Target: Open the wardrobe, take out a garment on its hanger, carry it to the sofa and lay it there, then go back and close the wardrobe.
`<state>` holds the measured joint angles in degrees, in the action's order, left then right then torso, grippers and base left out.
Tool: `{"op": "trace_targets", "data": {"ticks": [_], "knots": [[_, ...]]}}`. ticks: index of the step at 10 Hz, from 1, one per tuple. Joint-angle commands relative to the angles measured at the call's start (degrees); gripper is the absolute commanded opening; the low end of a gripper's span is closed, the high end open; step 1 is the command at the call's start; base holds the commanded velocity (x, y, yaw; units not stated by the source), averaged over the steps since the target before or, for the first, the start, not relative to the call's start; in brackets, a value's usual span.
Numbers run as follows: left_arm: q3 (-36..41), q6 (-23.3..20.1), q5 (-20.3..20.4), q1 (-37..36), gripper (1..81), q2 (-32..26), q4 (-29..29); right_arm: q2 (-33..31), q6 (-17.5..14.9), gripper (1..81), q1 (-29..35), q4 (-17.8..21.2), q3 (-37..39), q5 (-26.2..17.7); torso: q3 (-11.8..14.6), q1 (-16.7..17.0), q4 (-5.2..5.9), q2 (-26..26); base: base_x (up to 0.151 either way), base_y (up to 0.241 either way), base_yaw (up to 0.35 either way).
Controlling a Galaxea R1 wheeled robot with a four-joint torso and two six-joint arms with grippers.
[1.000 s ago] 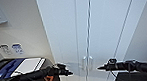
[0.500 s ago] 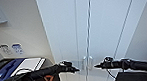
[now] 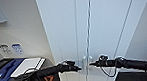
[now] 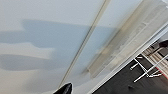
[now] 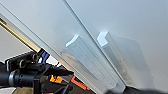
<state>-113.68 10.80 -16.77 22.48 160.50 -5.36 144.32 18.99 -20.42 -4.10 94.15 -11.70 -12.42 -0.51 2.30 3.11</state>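
Observation:
The wardrobe stands right in front of me, tall and white, with both doors shut along the middle seam. Its two small vertical handles sit side by side at the seam and show large in the right wrist view as the left handle and the right handle. My left gripper reaches in just left of the handles. My right gripper comes from the right, its tip at the right handle. The left wrist view looks along the door face. The garment and the hanger are hidden behind the doors.
A pale wall with switch plates and a blue sign lies to the wardrobe's left. A blue and white flat object sits low at the left. Dark floor with white frame legs lies beside the wardrobe.
My left gripper has moved right, closing in on the handles. The right arm has moved left toward them too. The doors stay shut.

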Motion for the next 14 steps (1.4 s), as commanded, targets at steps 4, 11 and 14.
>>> {"op": "trace_targets", "data": {"ticks": [4,11,14], "knots": [[-4.8,0.2,-0.3,-9.9,81.1,2.9,-0.1,5.4,0.5,81.1,11.9,0.9,8.3,-0.2,0.0,0.0,0.0,0.0,0.0,0.0,0.0],[-13.9,0.0,0.0,-12.2,81.1,12.7,-0.1,8.0,0.5,81.1,11.8,1.3,10.5,-0.3,0.0,0.0,0.0,0.0,0.0,0.0,0.0],[-13.6,-0.5,0.2,-12.9,81.1,15.3,-2.6,8.0,0.5,81.1,11.7,1.2,10.5,-0.7,0.0,0.0,0.0,0.0,0.0,0.0,0.0]]}}
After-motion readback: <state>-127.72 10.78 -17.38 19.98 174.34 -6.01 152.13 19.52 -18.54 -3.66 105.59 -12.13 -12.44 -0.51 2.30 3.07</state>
